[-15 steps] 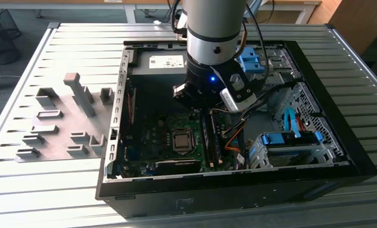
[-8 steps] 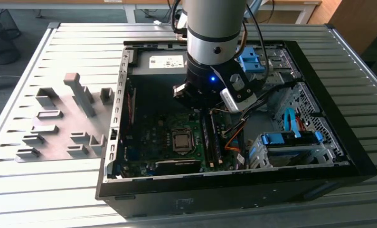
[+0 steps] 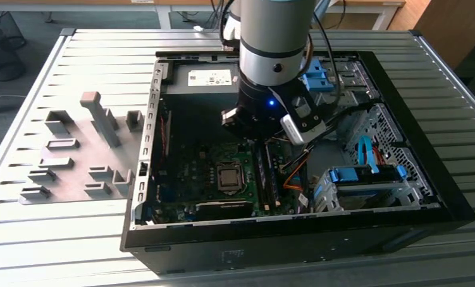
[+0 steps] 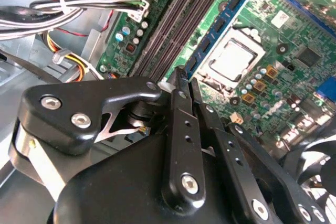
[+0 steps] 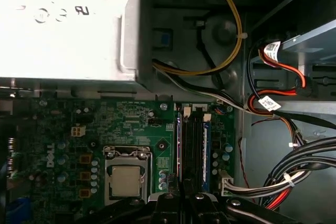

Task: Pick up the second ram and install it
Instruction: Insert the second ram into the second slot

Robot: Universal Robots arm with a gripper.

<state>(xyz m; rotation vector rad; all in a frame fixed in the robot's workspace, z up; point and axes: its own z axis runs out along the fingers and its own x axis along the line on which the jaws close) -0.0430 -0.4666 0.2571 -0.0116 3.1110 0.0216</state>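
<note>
- Tool [image 3: 263,136] hangs low inside the open computer case [image 3: 429,197], pointing straight down over the memory slots [image 5: 193,148] beside the processor socket [image 5: 126,179].
- In the second wrist view its two black fingers [image 4: 181,129] stand pressed close together, clenched, with nothing visible between them.
- The arm [image 3: 273,36] stands upright above the case, its grey-and-black wrist over the middle of the green motherboard [image 3: 194,170].
- The second ram [image 4: 220,24], a blue stick with black chips, sits in a slot next to the processor socket, just ahead of the fingertips.
- Bundled cables [image 5: 294,166] crowd the case wall beside the slots.
- Grey fixture blocks [image 3: 78,155] lie on the slatted desk [image 3: 86,239], at the exterior view's left of the case.
</note>
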